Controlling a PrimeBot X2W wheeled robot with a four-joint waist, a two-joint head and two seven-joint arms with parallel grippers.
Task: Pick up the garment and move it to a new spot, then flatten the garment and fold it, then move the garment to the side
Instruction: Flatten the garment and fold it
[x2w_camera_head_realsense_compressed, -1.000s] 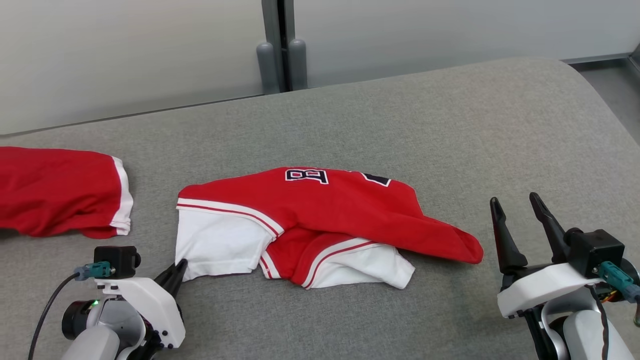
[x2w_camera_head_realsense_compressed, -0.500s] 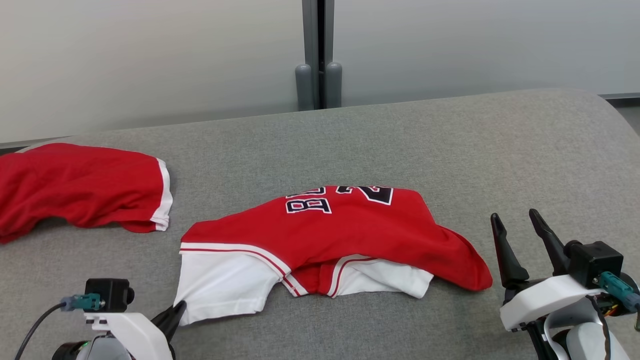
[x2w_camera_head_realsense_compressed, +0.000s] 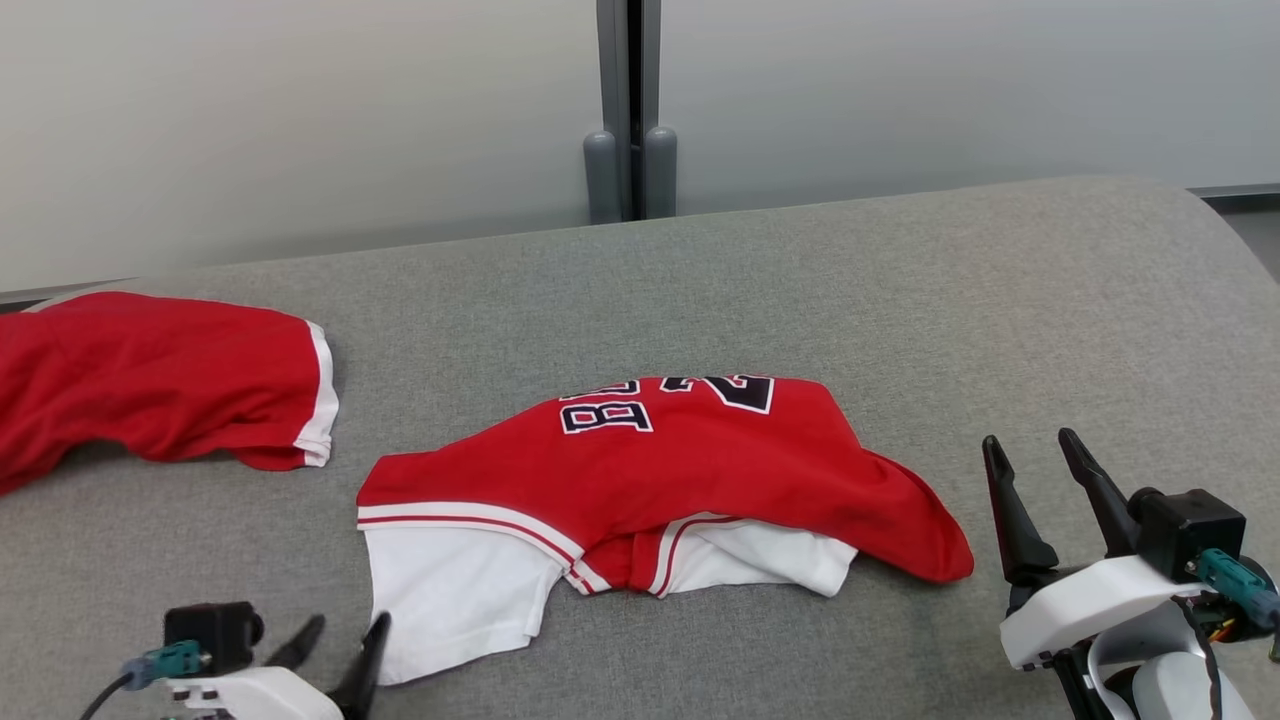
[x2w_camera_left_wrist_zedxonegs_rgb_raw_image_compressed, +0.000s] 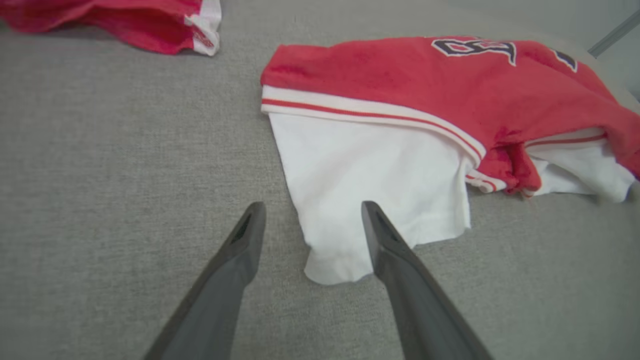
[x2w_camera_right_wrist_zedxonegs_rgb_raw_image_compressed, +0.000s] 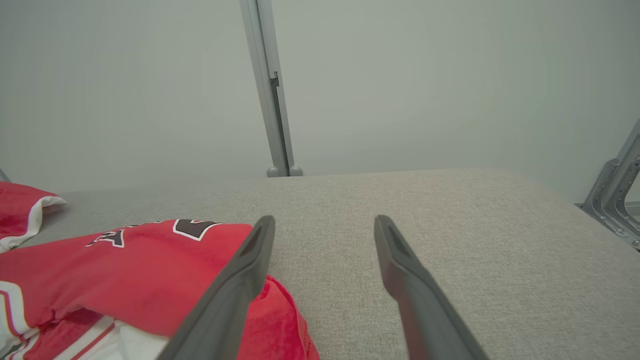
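My left gripper (x2w_camera_head_realsense_compressed: 345, 640) is at the near edge of the grey worktop (x2w_camera_head_realsense_compressed: 900, 300), fingers apart, with the white corner of the jersey (x2w_camera_head_realsense_compressed: 680, 470) lying between them, unclamped. The jersey lies crumpled mid-worktop, its red part toward the far edge. My right gripper (x2w_camera_head_realsense_compressed: 1030, 445) is spread and empty near the jersey's right end; another red garment (x2w_camera_head_realsense_compressed: 150, 390) lies at the left edge.

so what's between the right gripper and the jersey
Only bare grey padded surface, in the head view; the right gripper stands apart from the jersey.
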